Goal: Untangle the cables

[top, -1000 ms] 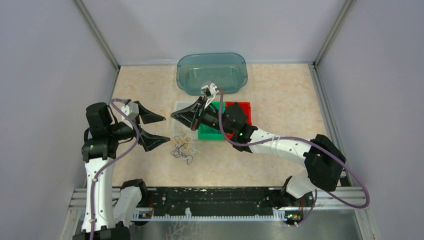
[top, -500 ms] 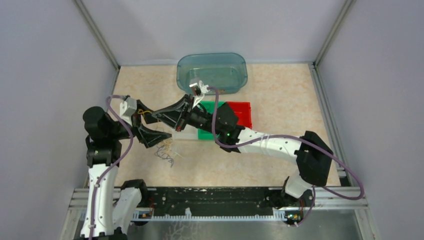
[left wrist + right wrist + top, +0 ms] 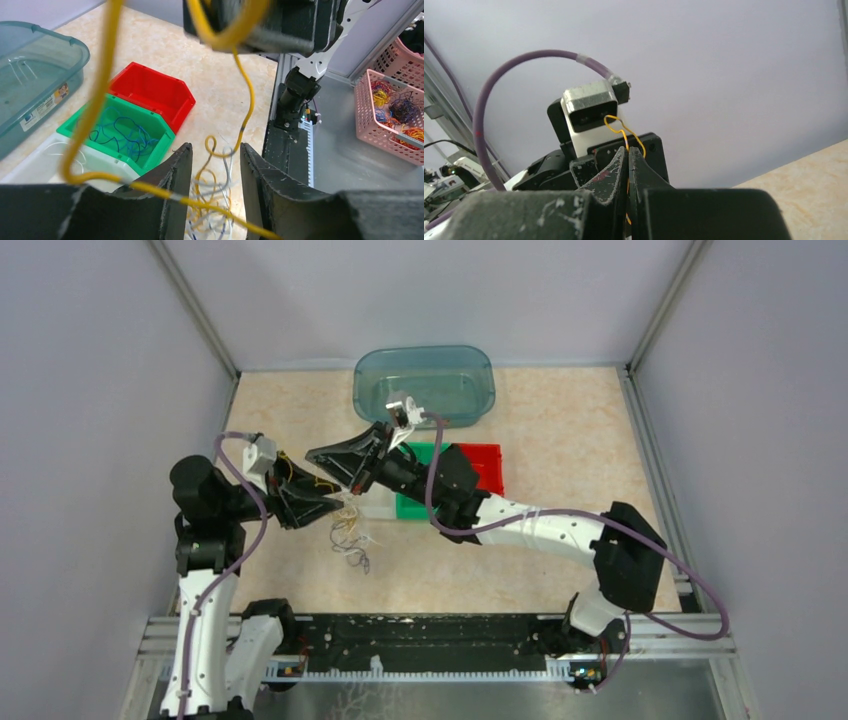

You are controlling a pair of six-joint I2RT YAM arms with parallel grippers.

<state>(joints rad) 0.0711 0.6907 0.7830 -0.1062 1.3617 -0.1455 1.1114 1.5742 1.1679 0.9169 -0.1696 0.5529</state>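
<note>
Cables [image 3: 350, 536] lie in a thin loose tangle on the table [image 3: 580, 440], left of centre. Just left of them is the left gripper [image 3: 335, 502], its jaws partly apart with a gap showing. Above, the right gripper [image 3: 314, 455] is clenched on a yellow cable [image 3: 620, 129] that hangs down to the heap. A green bin [image 3: 415, 508] and a red bin [image 3: 482, 462] follow — then bare tabletop runs to the right wall.
</note>
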